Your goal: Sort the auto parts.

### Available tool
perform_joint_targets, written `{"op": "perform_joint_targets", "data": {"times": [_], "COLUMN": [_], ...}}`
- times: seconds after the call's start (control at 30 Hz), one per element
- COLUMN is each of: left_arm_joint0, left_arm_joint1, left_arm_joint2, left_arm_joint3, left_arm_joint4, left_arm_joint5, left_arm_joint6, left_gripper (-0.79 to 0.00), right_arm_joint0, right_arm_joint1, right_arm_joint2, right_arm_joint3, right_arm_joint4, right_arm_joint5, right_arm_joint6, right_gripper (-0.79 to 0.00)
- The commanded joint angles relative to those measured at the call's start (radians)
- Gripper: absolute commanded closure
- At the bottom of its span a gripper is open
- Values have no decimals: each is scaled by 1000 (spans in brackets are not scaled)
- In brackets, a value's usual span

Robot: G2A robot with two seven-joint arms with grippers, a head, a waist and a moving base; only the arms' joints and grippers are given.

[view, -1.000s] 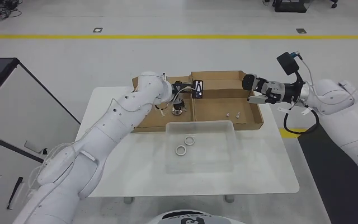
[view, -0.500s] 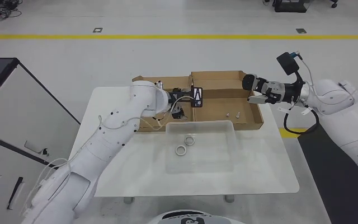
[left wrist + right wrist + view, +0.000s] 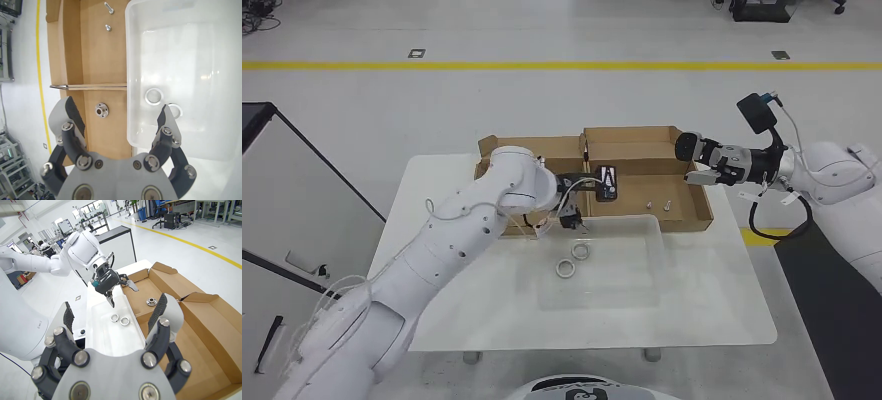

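The left hand (image 3: 116,103) hangs released and empty. It straddles the wall where the clear bin (image 3: 127,56) meets the cardboard box (image 3: 102,56). One fingertip is over the box, the other over the bin.

Below the hand, nearer the box-side finger, a flanged hub (image 3: 101,110) lies flat on the box floor. It is a small bright metal disc with a raised bored centre and holes around its rim.

By the bin-side finger two plain silver rings lie in the bin just beside each other. One ring (image 3: 147,96) is in full view and the other ring (image 3: 180,112) is partly behind the fingertip.

Ahead of the hand, past the box's divider, two short bolts (image 3: 108,27) lie well apart from the hub.

The right hand (image 3: 115,300) is spread and holds nothing. It is over the far end of the bolts' compartment. The table (image 3: 712,300) carries the box and the bin.
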Motion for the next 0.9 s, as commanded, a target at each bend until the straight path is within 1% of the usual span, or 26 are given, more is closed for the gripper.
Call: {"op": "perform_joint_targets", "data": {"times": [0.0,0.13,0.17,0.4,0.47,0.5,0.6,0.7,0.73,0.8,0.83,0.87], "left_arm_joint0": [-48,-145,-170,-166,-157,-154,-167,-183,-189,-203,-211,-216], "left_arm_joint1": [6,24,29,29,28,26,22,14,11,5,1,-2], "left_arm_joint2": [74,196,222,227,245,251,278,301,313,337,351,361], "left_arm_joint3": [-8,-16,-28,-24,-23,-21,-17,-34,-40,-44,-44,-40], "left_arm_joint4": [-90,-267,-299,-295,-275,-290,-313,-349,-362,-389,-397,-406], "left_arm_joint5": [61,177,186,189,197,195,211,225,229,241,244,244], "left_arm_joint6": [-59,-175,-185,-187,-195,-193,-209,-222,-227,-239,-241,-242], "left_gripper": [-785,-785,-785,-785,-785,-785,-785,-785,-730,-650,-573,-471], "right_arm_joint0": [0,0,0,0,0,0,0,0,0,0,0,0], "right_arm_joint1": [0,0,0,0,0,0,0,0,0,0,0,0], "right_arm_joint2": [0,0,0,0,0,0,0,0,0,0,0,0], "right_arm_joint3": [0,0,0,0,0,0,0,0,0,0,0,0], "right_arm_joint4": [0,0,0,0,0,0,0,0,0,0,0,0], "right_arm_joint5": [0,0,0,0,0,0,0,0,0,0,0,0], "right_arm_joint6": [0,0,0,0,0,0,0,0,0,0,0,0], "right_gripper": [-785,-785,-785,-785,-785,-785,-785,-785,-785,-785,-785,-785]}}
